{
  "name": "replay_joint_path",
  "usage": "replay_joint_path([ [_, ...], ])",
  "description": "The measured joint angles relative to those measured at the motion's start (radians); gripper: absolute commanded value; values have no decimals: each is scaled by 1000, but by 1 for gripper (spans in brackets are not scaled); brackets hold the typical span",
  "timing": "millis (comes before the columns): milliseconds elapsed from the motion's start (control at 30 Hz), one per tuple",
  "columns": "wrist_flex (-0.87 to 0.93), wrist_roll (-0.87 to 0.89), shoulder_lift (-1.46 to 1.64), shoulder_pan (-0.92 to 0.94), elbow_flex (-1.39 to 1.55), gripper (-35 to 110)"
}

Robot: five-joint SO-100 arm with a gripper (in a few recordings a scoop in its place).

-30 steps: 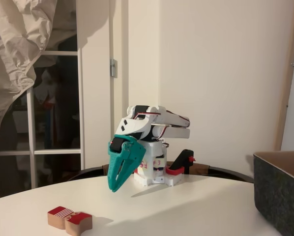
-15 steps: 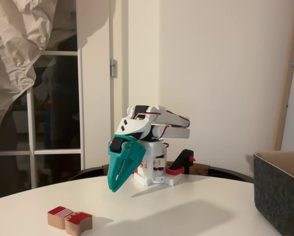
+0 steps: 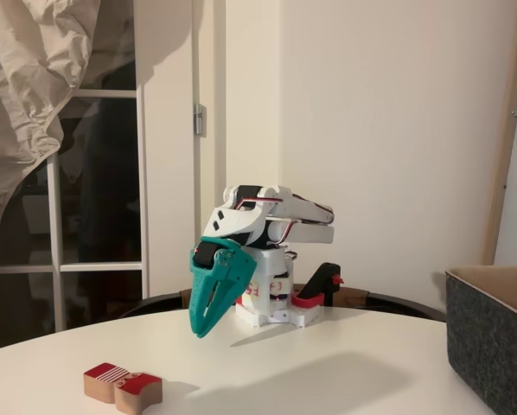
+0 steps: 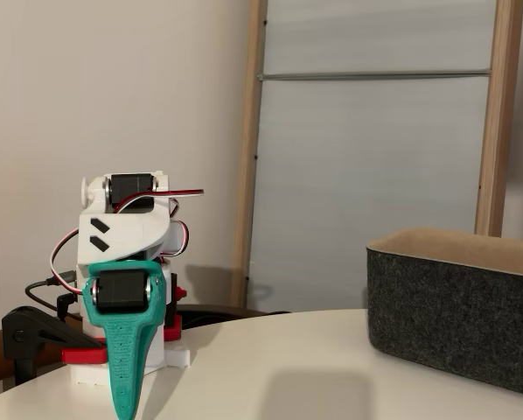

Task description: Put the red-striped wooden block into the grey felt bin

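Note:
The red-striped wooden block [image 3: 122,386] lies flat on the white table at the lower left, its striped end pointing left. My gripper [image 3: 201,326] is teal, folded down at the arm's base, tips hovering just above the table behind and to the right of the block, well apart from it. Its fingers are closed together with nothing between them. In another fixed view the gripper [image 4: 124,407] points straight down as one narrow blade. The grey felt bin [image 3: 494,333] stands at the right edge, also seen as a dark felt bin [image 4: 458,311] with a tan inner rim.
The round white table [image 3: 328,372] carries the arm's white base [image 3: 276,303] with a red and black clamp [image 3: 321,290] at the back. A glass door and a creased curtain sit behind on the left. Open tabletop [image 4: 279,367] lies between arm and bin.

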Motion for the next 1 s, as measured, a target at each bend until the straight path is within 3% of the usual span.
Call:
replay_joint_path([
  [333,0,14,0,8,0,0],
  [600,-101,84,0,-25,-21,0],
  [1000,-107,195,-149,-74,-405,0],
])
